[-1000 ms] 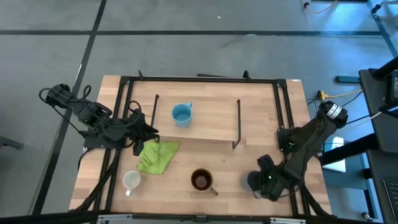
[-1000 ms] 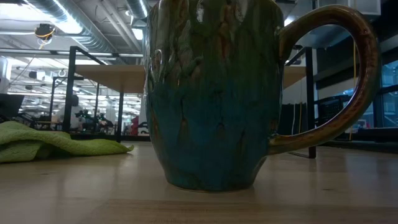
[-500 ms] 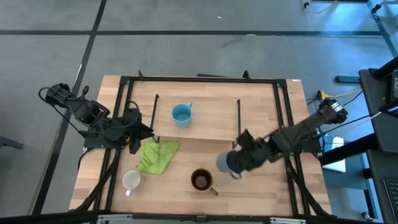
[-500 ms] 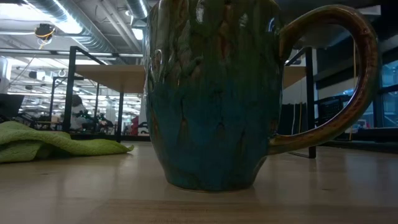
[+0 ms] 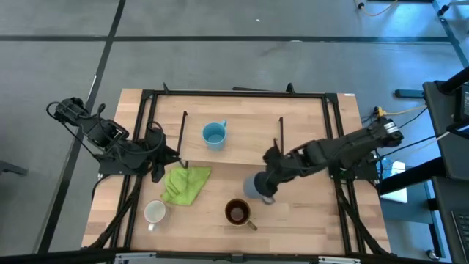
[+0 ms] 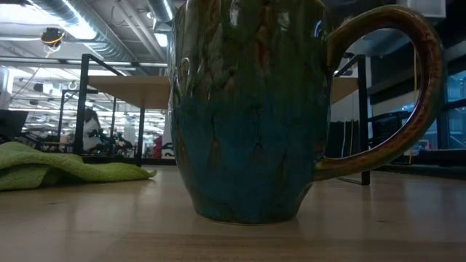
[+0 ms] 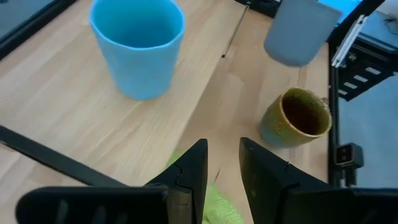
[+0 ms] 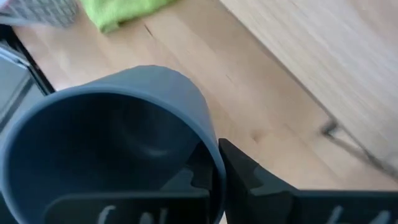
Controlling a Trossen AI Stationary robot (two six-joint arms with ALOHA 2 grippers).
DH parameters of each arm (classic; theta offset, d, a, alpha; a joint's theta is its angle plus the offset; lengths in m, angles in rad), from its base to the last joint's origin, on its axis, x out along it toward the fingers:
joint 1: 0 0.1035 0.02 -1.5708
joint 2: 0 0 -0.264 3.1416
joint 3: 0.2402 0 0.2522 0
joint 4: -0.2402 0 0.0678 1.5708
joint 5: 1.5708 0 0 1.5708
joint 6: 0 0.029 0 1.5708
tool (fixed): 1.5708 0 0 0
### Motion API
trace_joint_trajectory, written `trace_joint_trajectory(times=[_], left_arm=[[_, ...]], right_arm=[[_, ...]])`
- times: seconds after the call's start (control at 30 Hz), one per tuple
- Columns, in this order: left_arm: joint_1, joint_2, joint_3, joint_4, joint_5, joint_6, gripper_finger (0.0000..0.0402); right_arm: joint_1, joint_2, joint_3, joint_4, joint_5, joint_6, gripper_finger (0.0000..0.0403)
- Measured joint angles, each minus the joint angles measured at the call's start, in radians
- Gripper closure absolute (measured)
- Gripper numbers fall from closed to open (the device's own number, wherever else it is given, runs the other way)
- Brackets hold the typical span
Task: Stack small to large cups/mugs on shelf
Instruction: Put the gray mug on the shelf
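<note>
While no readable writing showed anywhere, the right gripper [image 5: 268, 183] pinched the rim of the grey-blue mug [image 5: 256, 186] at frame centre-right, above the table [image 5: 308, 220], beside the brown mug [image 5: 237, 212]. Left gripper [image 5: 167, 155], fingers slightly apart, sat mid-left. Light blue mug [image 5: 213, 135] was on the shelf [image 5: 249, 143]; white mug [image 5: 154, 213] lower left. Low view was mostly blocked by the brown mug.

I'm looking into a lab or workshop hall: exposed ceiling ducts [image 6: 109, 40] and strip lights overhead, grey floor [image 5: 220, 22] marked with dark lines, a black-framed wooden table [image 5: 308, 220], cables [image 5: 399, 114] trailing beside it, more equipment benches [image 6: 109, 142] in the background.
</note>
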Motion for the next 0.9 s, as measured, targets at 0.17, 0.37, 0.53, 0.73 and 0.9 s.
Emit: trace_joint_trajectory(times=[0.17,0.37,0.53,0.73,0.9], left_arm=[[0.000,0.000,0.000,-0.011,-0.001,0.001,0.0315],[0.000,0.000,0.000,-0.011,0.000,0.000,0.0315],[0.000,0.000,0.000,-0.011,0.003,-0.016,0.0315],[0.000,0.000,0.000,-0.011,0.003,-0.023,0.0315],[0.002,0.000,0.000,-0.011,-0.003,0.004,0.0315]], right_arm=[[-0.031,0.059,0.000,0.095,-0.026,-0.048,0.0390],[-0.091,0.098,0.076,0.222,-0.028,-0.156,0.0390],[-0.129,0.178,0.210,0.212,-0.036,-0.269,0.0390],[-0.141,0.289,0.318,0.176,-0.098,-0.328,0.0390],[-0.166,0.380,0.400,0.182,-0.146,-0.372,0.0389]])
